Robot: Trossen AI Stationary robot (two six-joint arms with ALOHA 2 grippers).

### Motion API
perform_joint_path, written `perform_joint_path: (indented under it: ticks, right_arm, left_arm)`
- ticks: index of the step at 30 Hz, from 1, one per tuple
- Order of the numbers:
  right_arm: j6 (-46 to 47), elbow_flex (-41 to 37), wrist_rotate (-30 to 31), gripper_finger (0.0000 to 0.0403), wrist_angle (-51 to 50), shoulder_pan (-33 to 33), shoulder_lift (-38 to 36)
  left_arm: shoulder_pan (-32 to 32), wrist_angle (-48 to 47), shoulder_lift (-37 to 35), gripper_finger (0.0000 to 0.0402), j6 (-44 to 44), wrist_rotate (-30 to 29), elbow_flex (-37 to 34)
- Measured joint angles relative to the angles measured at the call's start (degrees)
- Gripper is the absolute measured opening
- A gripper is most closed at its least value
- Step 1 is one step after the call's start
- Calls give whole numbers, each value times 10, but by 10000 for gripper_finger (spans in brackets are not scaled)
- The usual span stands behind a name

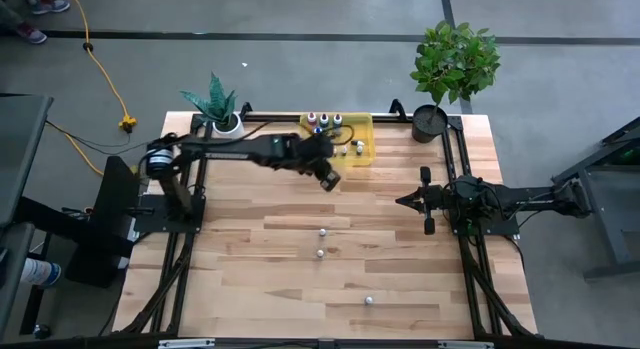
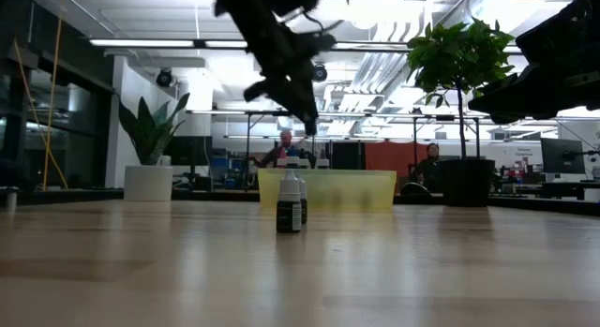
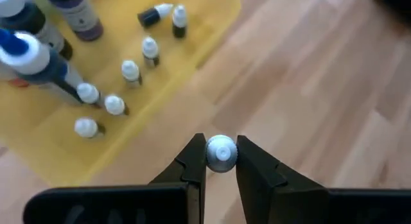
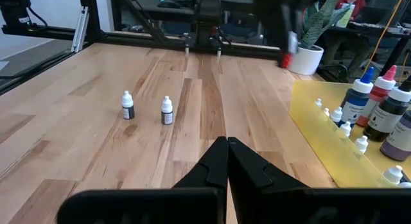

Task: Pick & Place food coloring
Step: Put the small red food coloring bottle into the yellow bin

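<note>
My left gripper [image 1: 330, 179] hovers just off the near edge of the translucent yellow tray [image 1: 366, 131], shut on one small white-capped food coloring bottle [image 3: 221, 152]. Inside the tray, larger bottles [image 1: 323, 120] stand along the far side and several small ones [image 3: 122, 89] lie or stand on its floor. Three more small bottles stand on the table nearer the front [image 1: 322, 231] [image 1: 320, 253] [image 1: 369, 300]. My right gripper [image 1: 402, 200] waits shut at the table's right side, nothing between its fingers. My left gripper pinches the small bottle at its white cap end [image 3: 213, 153] between the two fingertips [image 3: 192, 161]. The fingers slant down toward the table. The cap faces back toward the wrist, and the body below is hidden by cap and fingers. The bottle is lifted clear above the wood.
A small potted plant [image 1: 218, 107] stands at the far left corner and a taller one in a dark pot [image 1: 432, 121] at the far right, on either side of the tray. Black frame rails [image 1: 190, 239] run along both table sides. Bare wood lies between tray and front bottles.
</note>
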Motion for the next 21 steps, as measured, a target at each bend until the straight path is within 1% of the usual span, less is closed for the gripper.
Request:
perform_joint_path:
  ticks: [2,7,15,17,21]
  right_arm:
    - [0,0,0,0,0,0,0]
    - [0,0,0,0,0,0,1]
    - [0,0,0,0,0,0,9]
    - [0,0,0,0,0,0,11]
    - [0,0,0,0,0,0,11]
  left_arm:
    - [14,-14,28,49,0,0,30]
    - [40,-14,98,49,13,1,125]
    - [66,-66,222,49,49,-3,285]
    - [71,-72,248,49,50,-3,308]
    - [74,-70,280,49,50,-8,330]
